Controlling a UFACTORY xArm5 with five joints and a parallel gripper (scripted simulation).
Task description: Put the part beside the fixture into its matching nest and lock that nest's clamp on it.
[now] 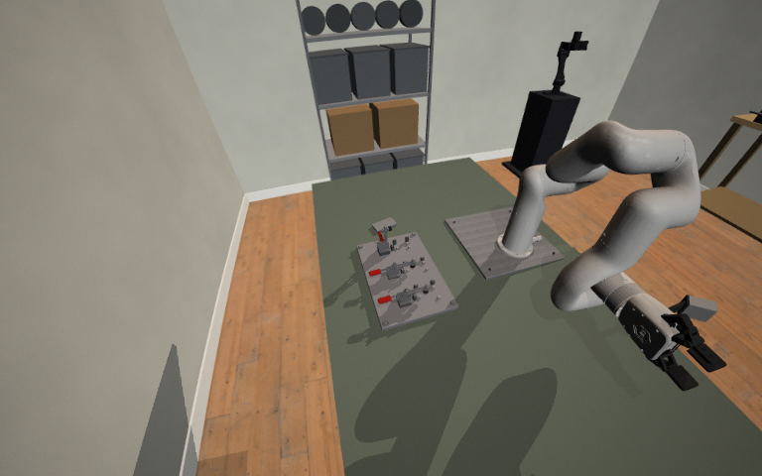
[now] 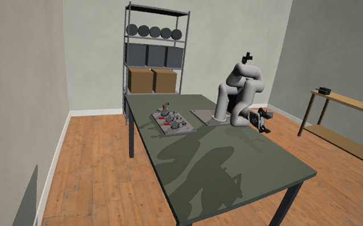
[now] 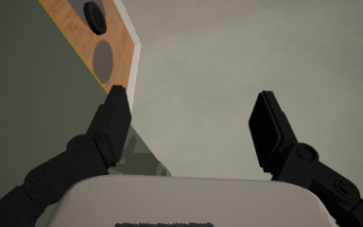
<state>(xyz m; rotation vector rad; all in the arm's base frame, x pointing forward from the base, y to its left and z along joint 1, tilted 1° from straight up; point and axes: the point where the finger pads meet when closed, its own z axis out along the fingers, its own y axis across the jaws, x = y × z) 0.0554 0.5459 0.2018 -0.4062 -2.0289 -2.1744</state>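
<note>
The grey fixture plate (image 1: 407, 281) lies left of centre on the green table and carries three nests, each with a red-handled clamp. The far clamp (image 1: 383, 238) has its handle standing upright. The middle clamp (image 1: 387, 272) and the near clamp (image 1: 396, 298) have their handles lying flat. The part (image 1: 384, 224), a small grey block, lies on the table just past the plate's far end. My gripper (image 1: 701, 373) is open and empty, far to the right near the table's right edge, well away from the fixture (image 2: 177, 121). In the wrist view the open fingers frame only wall and table edge.
The arm's grey base plate (image 1: 502, 241) sits right of the fixture. A metal shelf with boxes (image 1: 367, 83) and a black pedestal (image 1: 545, 132) stand behind the table. A wooden bench (image 2: 358, 105) stands at the right wall.
</note>
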